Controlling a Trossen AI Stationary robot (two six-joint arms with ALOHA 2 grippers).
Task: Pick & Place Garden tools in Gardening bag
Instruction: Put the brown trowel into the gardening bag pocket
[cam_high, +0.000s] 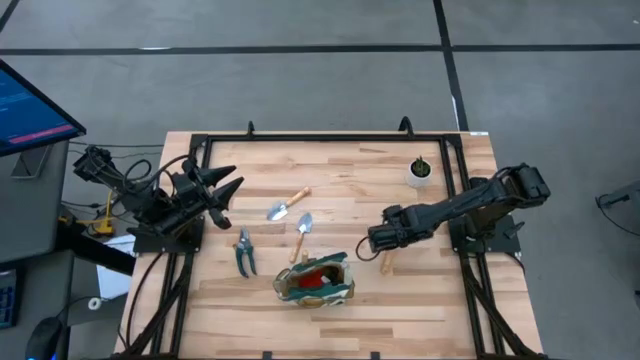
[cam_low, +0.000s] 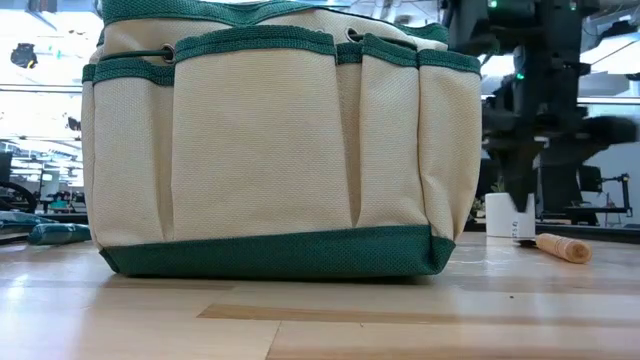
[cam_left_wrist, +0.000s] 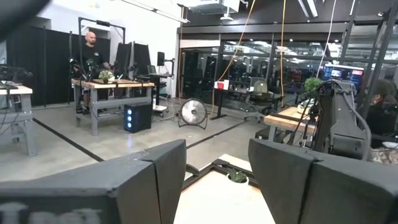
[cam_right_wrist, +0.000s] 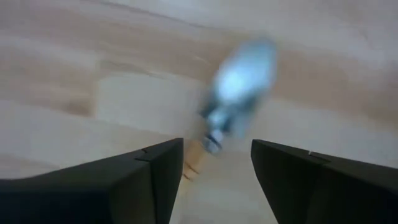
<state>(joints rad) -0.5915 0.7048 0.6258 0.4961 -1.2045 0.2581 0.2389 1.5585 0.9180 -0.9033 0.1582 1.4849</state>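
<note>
The gardening bag (cam_high: 316, 280) stands upright near the table's front edge, and it fills the low view as a tan bag (cam_low: 270, 140) with green trim. Two silver trowels with wooden handles (cam_high: 288, 205) (cam_high: 302, 232) and green-handled shears (cam_high: 244, 252) lie flat left of centre. My right gripper (cam_high: 378, 240) points down, open, over a third silver-bladed tool (cam_right_wrist: 239, 78). Its fingers stand either side of the tool's neck without touching it, and the wooden handle (cam_high: 386, 262) sticks out toward the near edge. My left gripper (cam_high: 235, 190) waits open, held level at the table's left.
A small white pot with a plant (cam_high: 420, 170) stands at the far right corner, behind my right arm. A black frame (cam_high: 330, 138) runs along the table's far and side edges. Bare wood lies between the bag and the right gripper.
</note>
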